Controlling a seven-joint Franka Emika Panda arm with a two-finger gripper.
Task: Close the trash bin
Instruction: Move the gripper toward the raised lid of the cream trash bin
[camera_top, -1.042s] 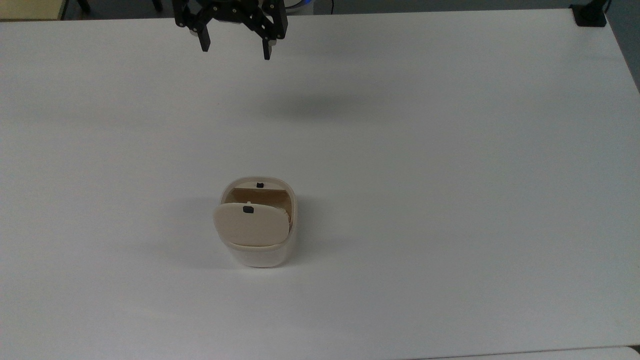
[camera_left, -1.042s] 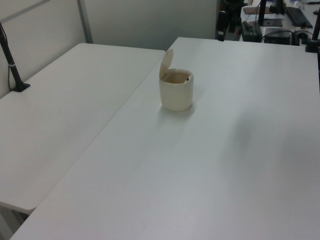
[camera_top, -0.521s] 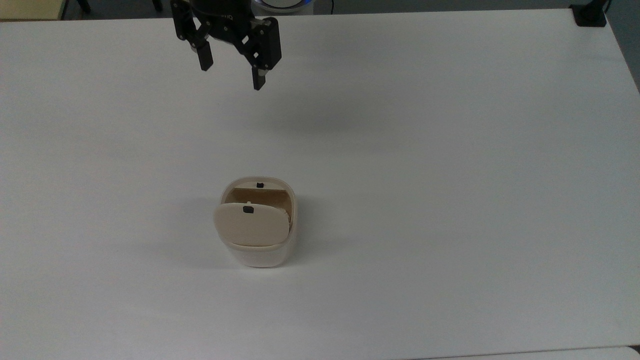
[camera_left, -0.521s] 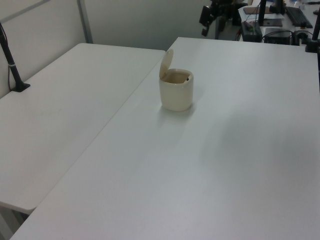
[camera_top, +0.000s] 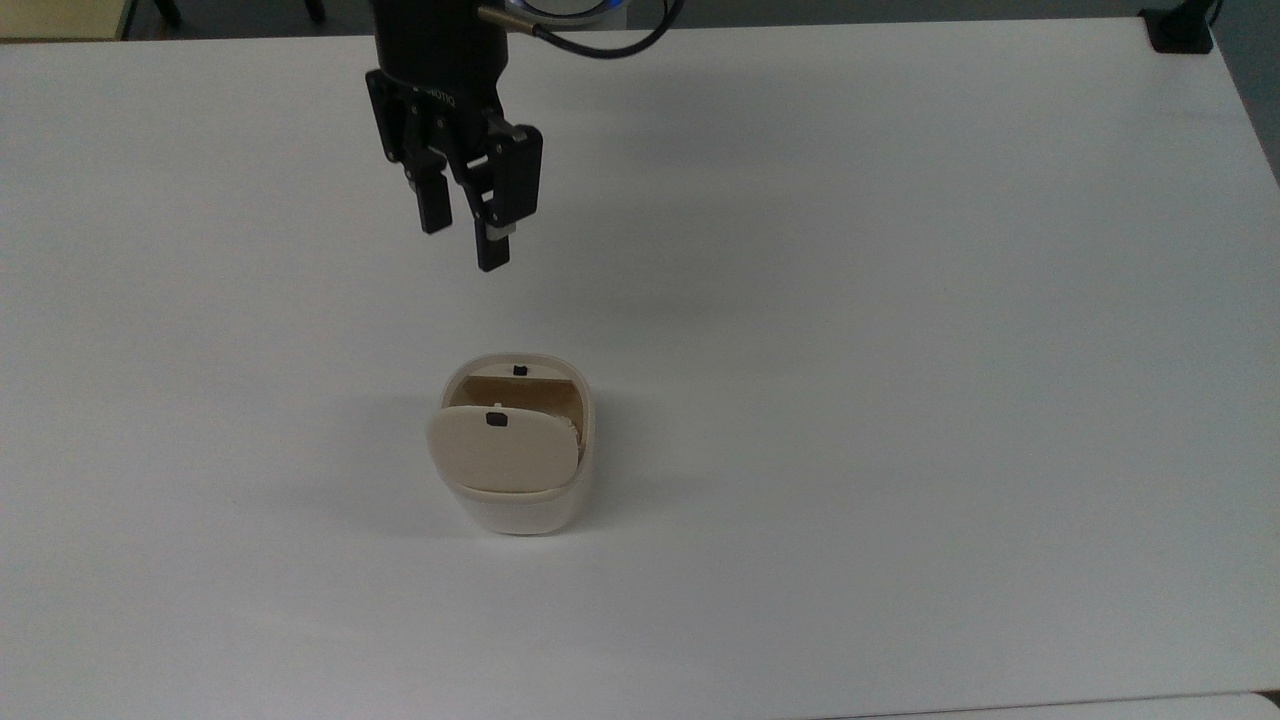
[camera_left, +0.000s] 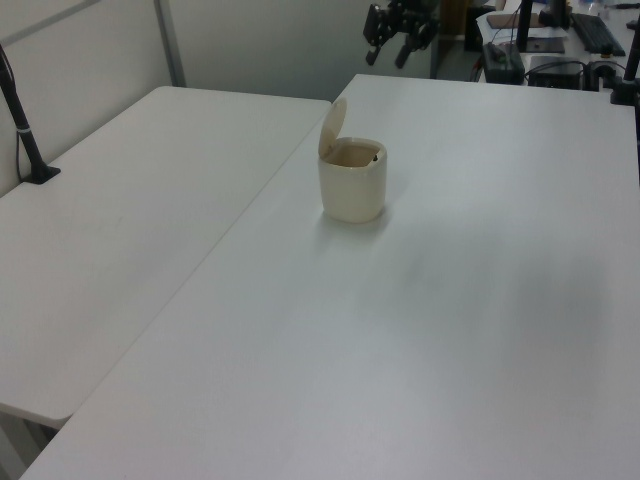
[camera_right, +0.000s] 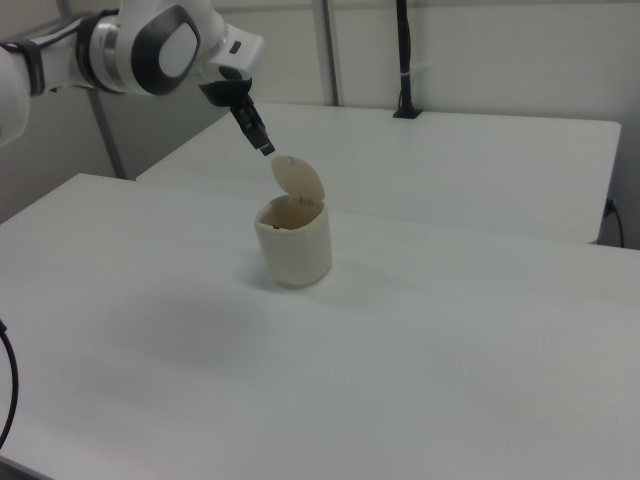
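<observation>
Gripper (camera_top: 463, 240) is hovering empty, fingers parted, well apart from the trash bin (camera_top: 520, 445), whose lid (camera_top: 500, 450) is standing raised on the table (camera_top: 900, 350).

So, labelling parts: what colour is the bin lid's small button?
Black, on the cream lid; clearest in the top view.

end effector (camera_top: 462, 242) nearer trash bin (camera_top: 519, 445), fingers narrower

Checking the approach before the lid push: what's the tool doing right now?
Tool: open, empty, hanging in the air apart from the trash bin.
</observation>
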